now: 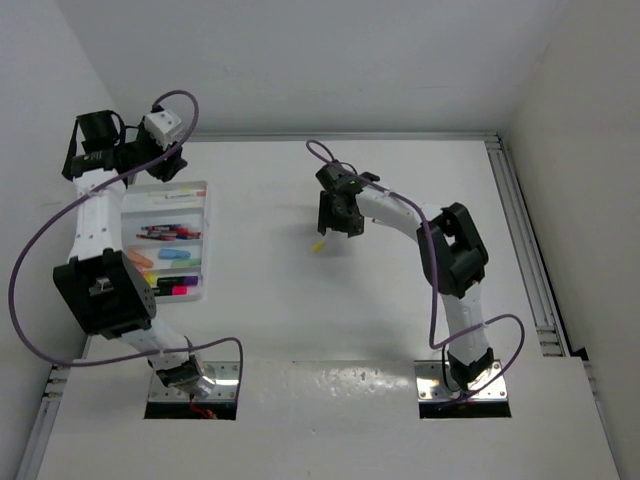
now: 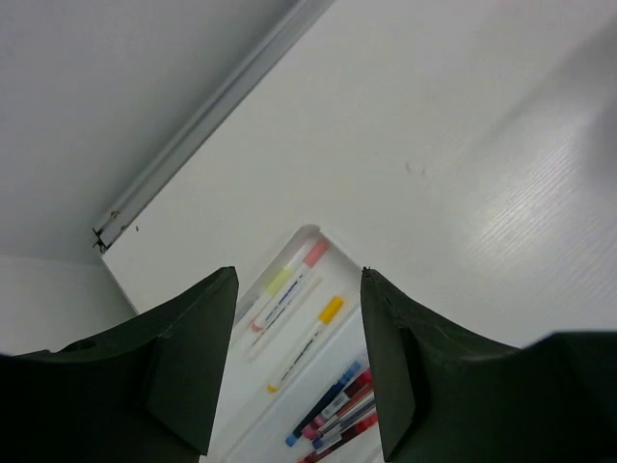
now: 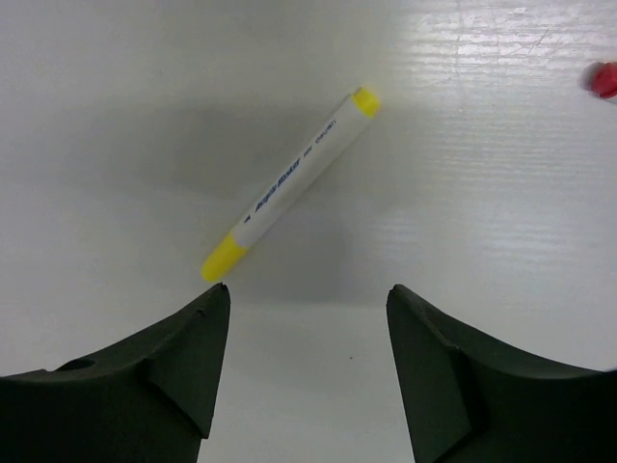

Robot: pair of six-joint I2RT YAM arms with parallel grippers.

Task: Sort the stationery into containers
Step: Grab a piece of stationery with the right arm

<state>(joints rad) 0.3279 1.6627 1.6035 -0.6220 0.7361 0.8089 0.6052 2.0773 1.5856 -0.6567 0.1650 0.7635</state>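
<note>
Worktop (image 1: 400,300), white with faint grain, runs to a metal rail (image 1: 525,240) on the right. White plastic tray (image 1: 205,240), round-cornered, hugs the left edge below the left jaws, spread wide, gripping nothing. Further right the right jaws, spread and empty, hover above a slim yellow-tipped pen (image 3: 294,183) lying flat.

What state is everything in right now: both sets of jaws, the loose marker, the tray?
Left jaws: open, empty, over the tray's far end.
Right jaws: open, empty, just short of the marker.
Yellow marker: lying flat on the table, not held.
Tray: partly filled with stationery.
</note>
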